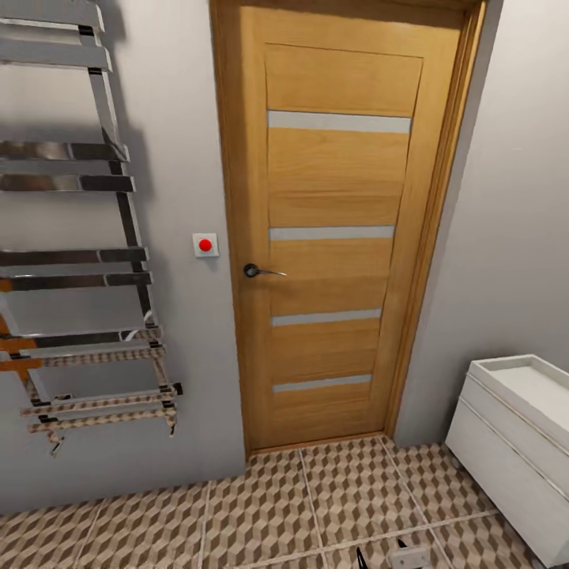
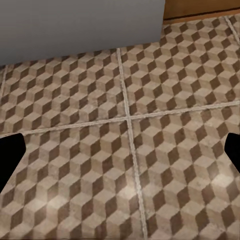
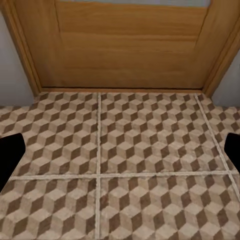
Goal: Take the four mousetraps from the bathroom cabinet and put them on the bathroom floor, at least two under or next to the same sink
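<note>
Gray bathroom walls frame a closed wooden door with a dark lever handle, a red-button switch just beside its frame and a chrome towel rail mounted on the wall to the door's left. Cube-patterned floor runs up to the threshold, and a white unit with a tray top stands against the right-hand wall. At the head view's bottom edge, small parts of the robot poke into frame.

Both wrist cameras look down at bare tile: the left claw hangs over a grout cross near the gray wall, the right claw over the tiles at the foot of the door. Each shows dark fingertips spread to the frame's edges, jaws wide apart and gripping nothing.

No mousetraps appear here, so which way they lie from either claw, and which arm is nearer, cannot be told. The robot likely has to turn away from the door to find the mousetraps.
</note>
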Tool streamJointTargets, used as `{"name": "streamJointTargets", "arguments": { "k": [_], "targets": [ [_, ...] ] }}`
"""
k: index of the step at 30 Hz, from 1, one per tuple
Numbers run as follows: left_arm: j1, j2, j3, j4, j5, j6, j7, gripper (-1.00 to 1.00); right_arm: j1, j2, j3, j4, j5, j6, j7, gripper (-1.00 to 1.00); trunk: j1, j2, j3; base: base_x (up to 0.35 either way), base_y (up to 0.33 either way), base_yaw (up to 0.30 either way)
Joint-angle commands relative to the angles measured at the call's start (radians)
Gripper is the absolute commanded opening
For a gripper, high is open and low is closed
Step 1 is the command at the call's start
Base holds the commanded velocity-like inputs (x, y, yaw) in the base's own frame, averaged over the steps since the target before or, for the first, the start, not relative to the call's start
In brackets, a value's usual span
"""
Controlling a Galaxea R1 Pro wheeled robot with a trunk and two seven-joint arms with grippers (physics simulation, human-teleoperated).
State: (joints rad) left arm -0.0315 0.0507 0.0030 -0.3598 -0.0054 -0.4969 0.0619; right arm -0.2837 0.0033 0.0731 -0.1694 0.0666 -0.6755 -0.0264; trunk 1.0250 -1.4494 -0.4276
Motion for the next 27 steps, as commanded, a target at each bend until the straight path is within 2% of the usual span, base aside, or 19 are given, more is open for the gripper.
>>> {"name": "streamJointTargets", "arguments": {
  "k": [1,27],
  "targets": [
    [-0.001,0.0,0.0,0.001,-0.001,-0.003,0.003,1.0,-0.001,0.0,0.002,0.001,0.004,-0.003,-0.003,1.0,0.0,-0.001,-0.001,0.0,0.0,0.285],
    [-0.001,0.0,0.0,0.001,-0.001,-0.003,0.003,1.0,0.0,0.0,0.002,0.001,0.005,-0.003,-0.003,1.0,0.0,-0.001,-0.001,0.0,0.0,0.285]
  ]
}}
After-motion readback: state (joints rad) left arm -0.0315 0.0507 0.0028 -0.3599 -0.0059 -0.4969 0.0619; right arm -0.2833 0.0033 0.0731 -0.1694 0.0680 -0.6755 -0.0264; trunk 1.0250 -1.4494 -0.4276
